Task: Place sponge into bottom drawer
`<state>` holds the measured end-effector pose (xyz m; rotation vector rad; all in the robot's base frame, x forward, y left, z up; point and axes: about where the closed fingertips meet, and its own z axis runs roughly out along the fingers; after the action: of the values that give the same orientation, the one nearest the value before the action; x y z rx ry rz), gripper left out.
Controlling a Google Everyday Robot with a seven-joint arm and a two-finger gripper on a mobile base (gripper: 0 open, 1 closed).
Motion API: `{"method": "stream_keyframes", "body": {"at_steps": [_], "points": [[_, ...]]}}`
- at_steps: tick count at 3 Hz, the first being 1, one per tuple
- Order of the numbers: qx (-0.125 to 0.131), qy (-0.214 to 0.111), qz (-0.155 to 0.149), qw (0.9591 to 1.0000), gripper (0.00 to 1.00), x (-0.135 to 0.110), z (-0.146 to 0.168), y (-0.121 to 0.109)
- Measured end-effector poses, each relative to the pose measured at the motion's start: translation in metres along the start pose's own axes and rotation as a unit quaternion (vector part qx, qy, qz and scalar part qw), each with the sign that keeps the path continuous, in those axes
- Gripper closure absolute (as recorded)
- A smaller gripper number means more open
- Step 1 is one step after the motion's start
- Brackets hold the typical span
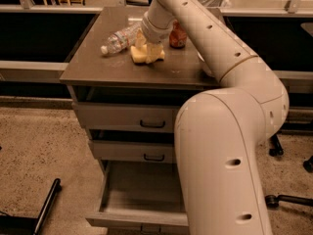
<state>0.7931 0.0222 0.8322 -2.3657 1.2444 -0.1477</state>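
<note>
your white arm's 2-finger gripper is down on the small pale yellow soft sponge, which lies on the brown top of the grey cabinet, just beside a clear plastic bottle lying on its side. you cannot tell whether it grips the sponge. the deep grey bottom drawer stands pulled open beneath 2 shut shallower drawers.

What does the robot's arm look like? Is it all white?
Yes, the arm is creamy white: fat, smooth, rounded tubes with small dark holes dotted along them. No cables show. It narrows toward the pale gripper, which is at the sponge on the cabinet top.
</note>
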Motion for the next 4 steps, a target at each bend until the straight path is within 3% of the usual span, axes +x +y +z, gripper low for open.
{"method": "stream_keyframes", "body": {"at_steps": [1, 2, 3, 4], "points": [[0.003, 0.004, -0.03, 0.9995, 0.94, -0.007, -0.019, 0.0], [-0.009, 0.01, -0.055, 0.9984, 1.0, -0.009, -0.037, 0.018], [-0.024, 0.021, -0.042, 0.9986, 1.0, -0.035, -0.05, 0.071], [-0.046, 0.018, -0.048, 0.9977, 1.0, -0.042, -0.035, 0.086]]}}
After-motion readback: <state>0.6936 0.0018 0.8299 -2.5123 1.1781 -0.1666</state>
